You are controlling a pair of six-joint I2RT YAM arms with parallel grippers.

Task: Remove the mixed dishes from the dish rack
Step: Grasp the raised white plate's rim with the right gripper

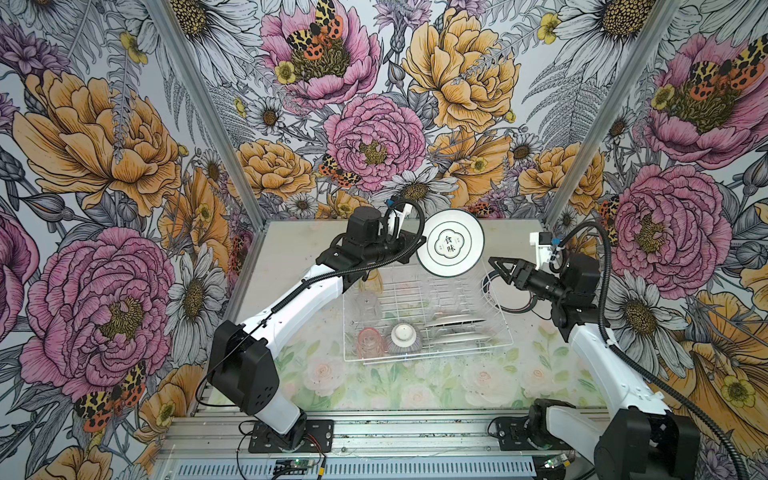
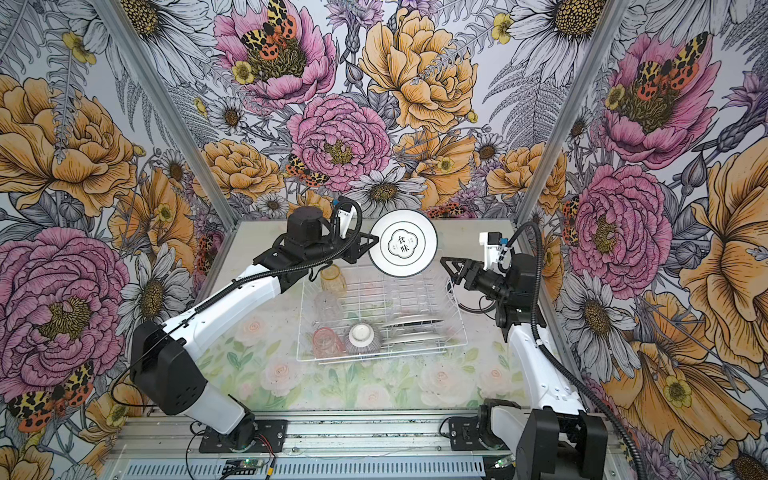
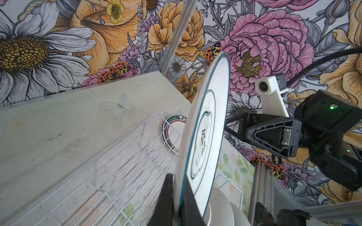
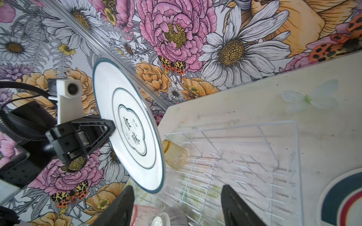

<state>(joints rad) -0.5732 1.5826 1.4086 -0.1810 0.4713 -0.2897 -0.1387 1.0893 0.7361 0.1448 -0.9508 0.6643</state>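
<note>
left fingers (image 1: 413,243) clamped on plate (image 1: 451,243) rim, holding it on edge above rack (image 1: 344,328), free edge just off wide-open, empty right fingers (image 1: 498,268), so looks like a handover setup.

Saw barely half the amber tumbler (image 1: 372,283) behind the left arm (image 1: 307,291). Saw two edge-on plates (image 1: 457,322) near right in the dish rack (image 1: 415,291). Caught only a frame-cropped slice of the red-banded plate (image 4: 344,197).
</note>
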